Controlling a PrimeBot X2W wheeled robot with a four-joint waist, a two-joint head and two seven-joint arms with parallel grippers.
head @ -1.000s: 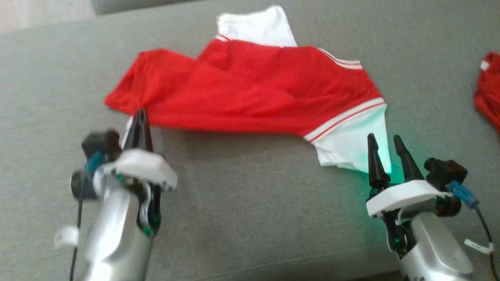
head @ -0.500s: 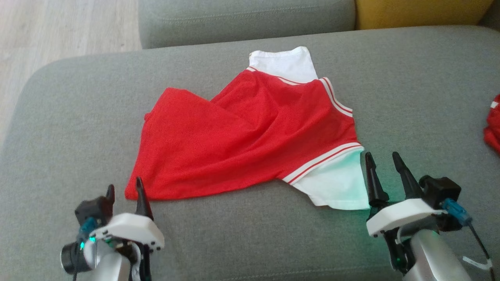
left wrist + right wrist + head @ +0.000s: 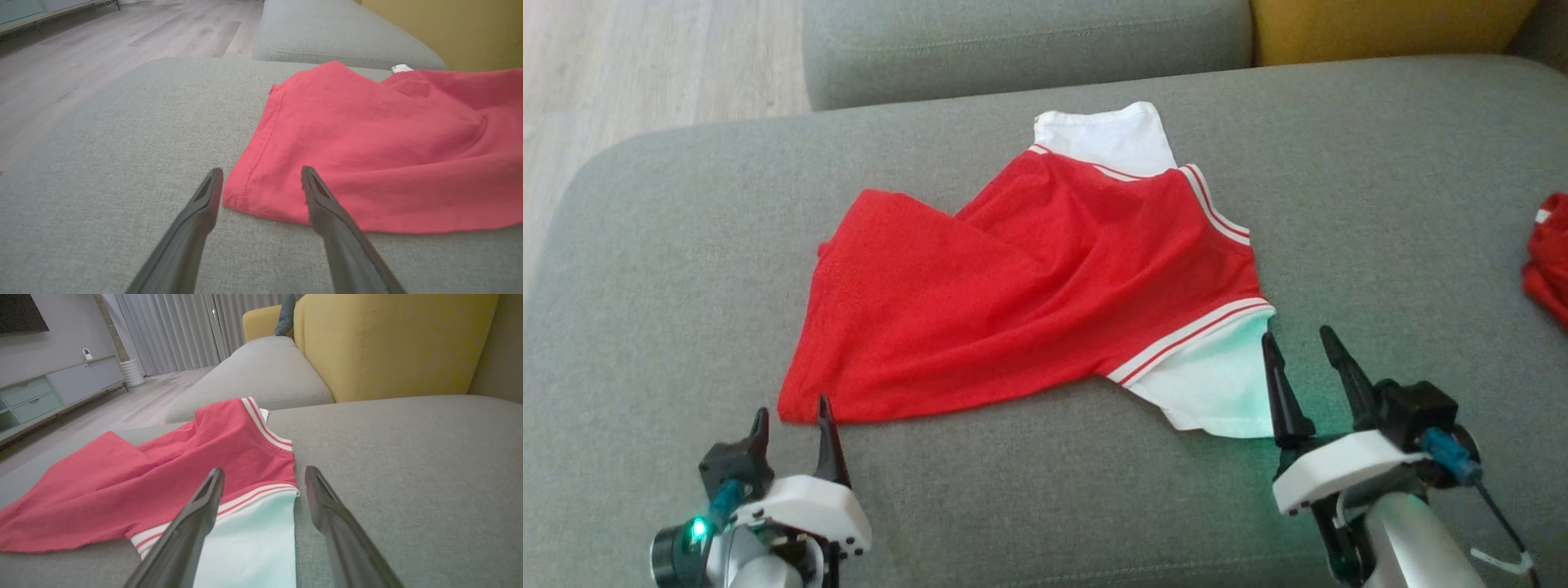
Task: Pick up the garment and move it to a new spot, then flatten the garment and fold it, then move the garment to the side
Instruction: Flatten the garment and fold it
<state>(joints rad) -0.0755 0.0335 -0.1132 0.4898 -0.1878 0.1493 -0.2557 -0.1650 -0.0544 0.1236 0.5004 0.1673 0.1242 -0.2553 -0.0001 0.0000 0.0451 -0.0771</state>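
On grey cushion [image 3: 645, 286]: red-white garment [image 3: 1013, 294] rumpled; left gripper [image 3: 792, 407] wide, empty, near red hem [image 3: 261, 155]; right gripper [image 3: 1296, 332] wide, beside white sleeve [image 3: 253, 539].

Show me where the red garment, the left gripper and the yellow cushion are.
red garment [image 3: 1013, 302], head view, middle of its red body.
left gripper [image 3: 792, 408], head view, midway between its open fingertips.
yellow cushion [image 3: 1380, 28], head view, its front face.

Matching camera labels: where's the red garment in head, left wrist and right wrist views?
Head view: garment at centre, on the grey sofa seat.
Left wrist view: garment in the right half, hem corner near bottom centre.
Right wrist view: garment in the left half, white sleeve at bottom centre.
Shared landmark: yellow cushion, upper right in each.
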